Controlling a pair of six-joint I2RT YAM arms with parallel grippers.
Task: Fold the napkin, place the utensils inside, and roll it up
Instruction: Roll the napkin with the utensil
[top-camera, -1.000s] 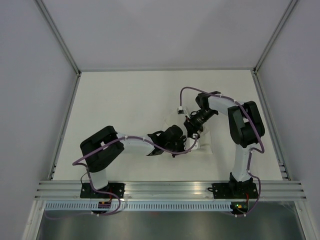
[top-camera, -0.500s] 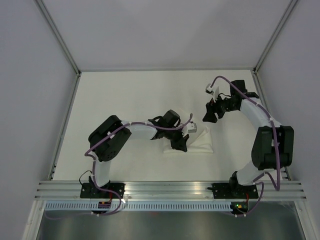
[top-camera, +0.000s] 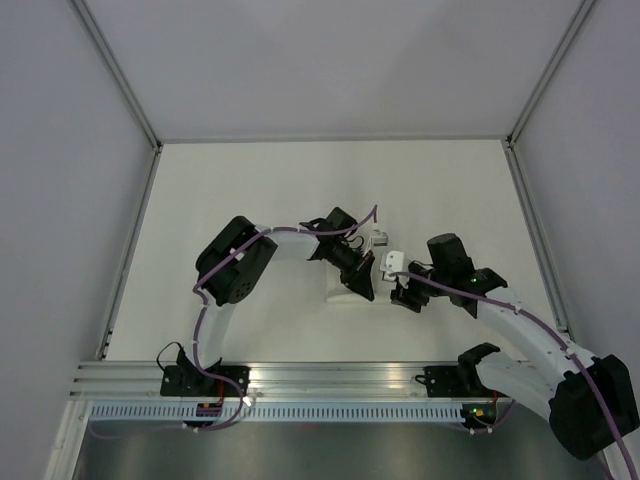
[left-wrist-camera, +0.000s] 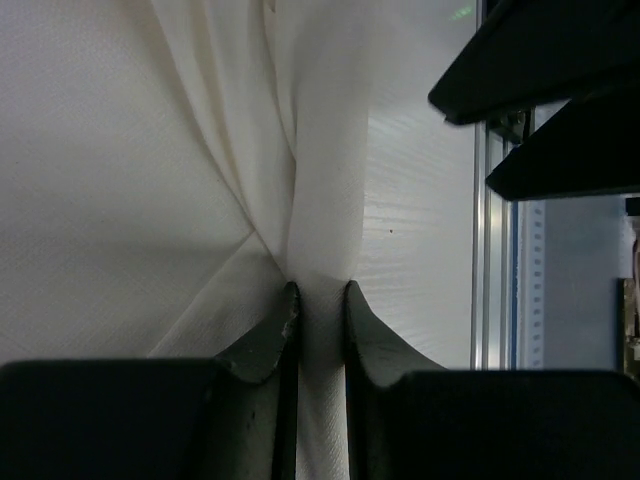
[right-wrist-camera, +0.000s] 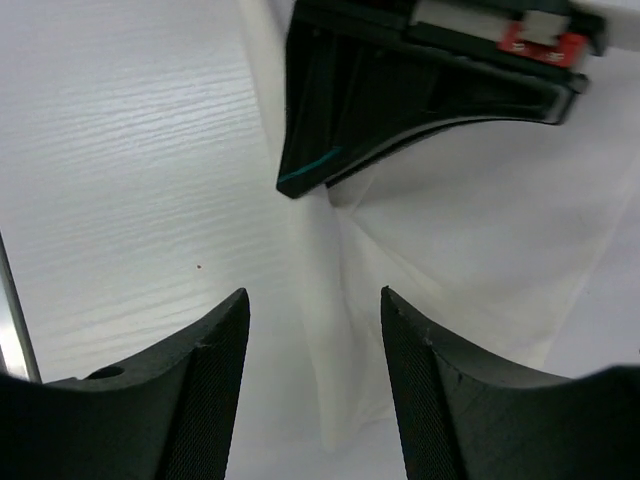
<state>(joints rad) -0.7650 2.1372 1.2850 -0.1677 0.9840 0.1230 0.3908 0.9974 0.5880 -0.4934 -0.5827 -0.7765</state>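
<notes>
There is one napkin (left-wrist-camera: 320, 200), apparently a single bunched piece, though much of it is hidden. It lies on one tabletop (top-camera: 250, 190). There are two arms, the left arm (top-camera: 240, 265) and the right arm (top-camera: 520, 330). There are two end effectors, the left end effector (left-wrist-camera: 320, 290) and the right end effector (right-wrist-camera: 312, 295), each with two fingers (right-wrist-camera: 215, 390).

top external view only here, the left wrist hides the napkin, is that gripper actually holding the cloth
Observer: Yes. In the left wrist view the left gripper is shut on a raised fold of the napkin, with the cloth pinched between its jaws.
Operator: and the right one, got anything
Observer: No. In the right wrist view the right gripper is open, jaws apart above a napkin edge and gripping nothing.
Operator: any utensils hidden under the arms
Observer: None show in either wrist view, only cloth and bare table.
</notes>
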